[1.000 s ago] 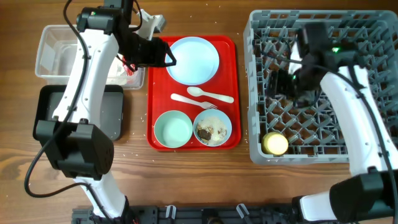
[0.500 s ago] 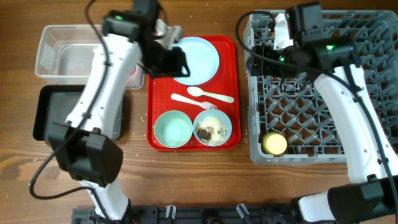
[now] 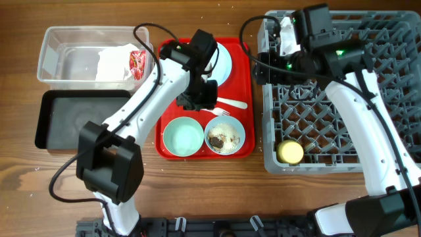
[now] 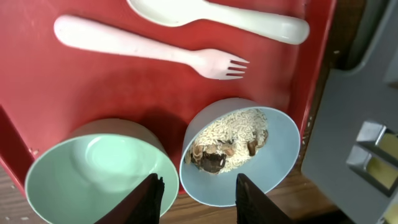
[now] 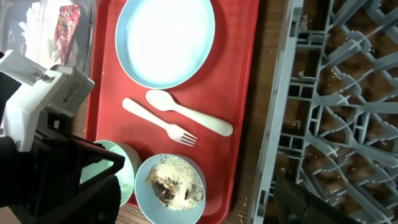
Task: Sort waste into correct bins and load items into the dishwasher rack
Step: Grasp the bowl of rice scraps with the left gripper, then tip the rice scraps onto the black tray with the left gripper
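Observation:
The red snack wrapper (image 3: 137, 63) and white napkin (image 3: 112, 64) lie in the clear tub (image 3: 62, 62). The black tray (image 3: 79, 122) is beside it. On the red tray are the pale-blue plate (image 3: 223, 56), the spoon (image 4: 217, 15), the fork (image 4: 149, 50), an empty bowl (image 3: 183, 137) and a bowl of food scraps (image 3: 224, 136). My left gripper (image 3: 198, 102) hangs open and empty above the two bowls, as the left wrist view (image 4: 199, 199) shows. My right gripper (image 3: 261, 66) is open and empty at the dishwasher rack's (image 3: 329, 164) left edge. The yellow cup (image 3: 291, 152) sits in the rack.
The flat red serving tray (image 3: 170, 99) lies between the bins and the rack. In the right wrist view the left arm's white body (image 5: 43, 87) stands close at the left. Small crumbs lie on the wooden table (image 3: 197, 191).
My left arm has swung right from the clear tub to over the tray's fork and bowls; the wrapper now lies in the tub. My right arm has moved from mid-rack to the rack's upper-left edge.

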